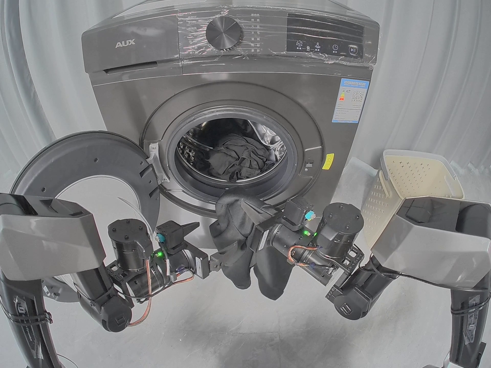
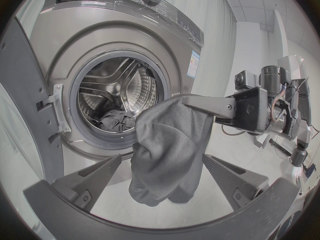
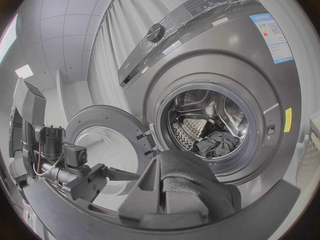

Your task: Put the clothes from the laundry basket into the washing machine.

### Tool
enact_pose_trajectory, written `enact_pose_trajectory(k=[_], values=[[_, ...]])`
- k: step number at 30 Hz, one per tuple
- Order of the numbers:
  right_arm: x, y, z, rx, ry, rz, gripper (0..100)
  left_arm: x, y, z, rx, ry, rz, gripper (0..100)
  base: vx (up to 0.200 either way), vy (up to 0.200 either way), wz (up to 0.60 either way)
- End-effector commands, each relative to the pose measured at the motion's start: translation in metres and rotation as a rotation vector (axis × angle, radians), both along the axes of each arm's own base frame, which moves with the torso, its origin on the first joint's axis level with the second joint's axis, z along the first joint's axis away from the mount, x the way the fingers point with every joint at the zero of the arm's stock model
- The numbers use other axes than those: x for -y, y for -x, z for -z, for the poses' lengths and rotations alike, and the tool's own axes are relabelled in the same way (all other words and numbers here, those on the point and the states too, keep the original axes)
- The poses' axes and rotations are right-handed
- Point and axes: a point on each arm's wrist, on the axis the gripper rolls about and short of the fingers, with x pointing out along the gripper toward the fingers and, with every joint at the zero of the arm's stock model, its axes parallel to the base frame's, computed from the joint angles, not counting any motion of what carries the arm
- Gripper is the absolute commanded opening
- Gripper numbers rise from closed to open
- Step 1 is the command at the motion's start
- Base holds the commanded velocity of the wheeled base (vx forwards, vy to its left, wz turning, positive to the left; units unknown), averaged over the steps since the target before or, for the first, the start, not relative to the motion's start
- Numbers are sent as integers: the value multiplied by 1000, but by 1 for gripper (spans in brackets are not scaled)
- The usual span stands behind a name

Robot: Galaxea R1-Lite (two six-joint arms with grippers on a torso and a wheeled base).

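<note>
Both arms angle inward; left claw gapes wide, right claw seemingly pinches the garment.

R fingers mostly under dark garment, laundry basket btm behind R arm, contents hidden

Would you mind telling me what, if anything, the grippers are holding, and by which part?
The right gripper holds a dark garment by its bunched upper part; the rest hangs down. The left gripper, open, holds nothing.
</note>
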Motion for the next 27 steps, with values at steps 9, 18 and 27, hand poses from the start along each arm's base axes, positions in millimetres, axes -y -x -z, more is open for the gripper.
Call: enact_pose_trajectory(k=[9, 18, 27], values=[[-8, 9, -4, 7, -7, -25, 0, 18, -20, 7, 31, 22, 22, 100, 0, 0, 0], [-12, 13, -3, 3, -5, -38, 0, 26, -40, 16, 57, 33, -1, 0, 0, 0, 0], [-16, 18, -2, 1, -4, -49, 0, 26, -42, 13, 69, 42, -6, 0, 0, 0, 0]])
